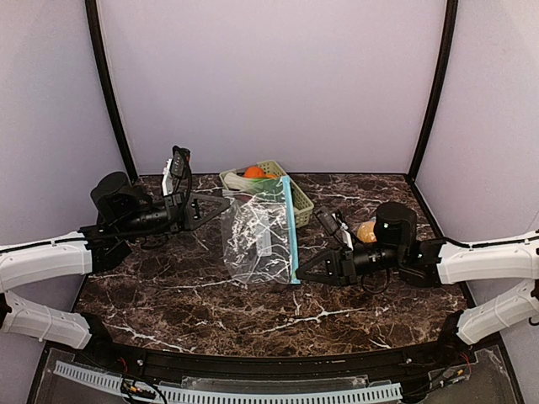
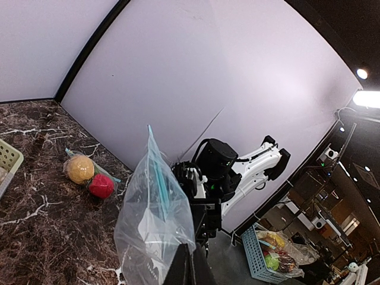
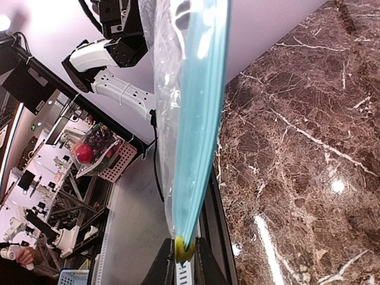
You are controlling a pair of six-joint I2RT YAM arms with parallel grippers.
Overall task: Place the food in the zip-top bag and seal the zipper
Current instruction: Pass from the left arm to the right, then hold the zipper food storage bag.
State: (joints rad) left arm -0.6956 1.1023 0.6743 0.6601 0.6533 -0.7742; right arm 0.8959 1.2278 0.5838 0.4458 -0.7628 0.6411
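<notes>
Over the dark marble table (image 1: 354,311) and lilac walls (image 1: 269,76), my left claw (image 1: 224,204) and right claw (image 1: 300,273) both pinch the crinkled, clear zip-top bag (image 1: 257,240).

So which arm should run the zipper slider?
Right. The right end effector grips the yellow slider at the zipper end; the left end effector is clamped on the bag's opposite edge.

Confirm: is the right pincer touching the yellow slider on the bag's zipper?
Touching. The right wrist view shows the right pincer clamped on both sides of the yellow slider at the blue zipper's end.
</notes>
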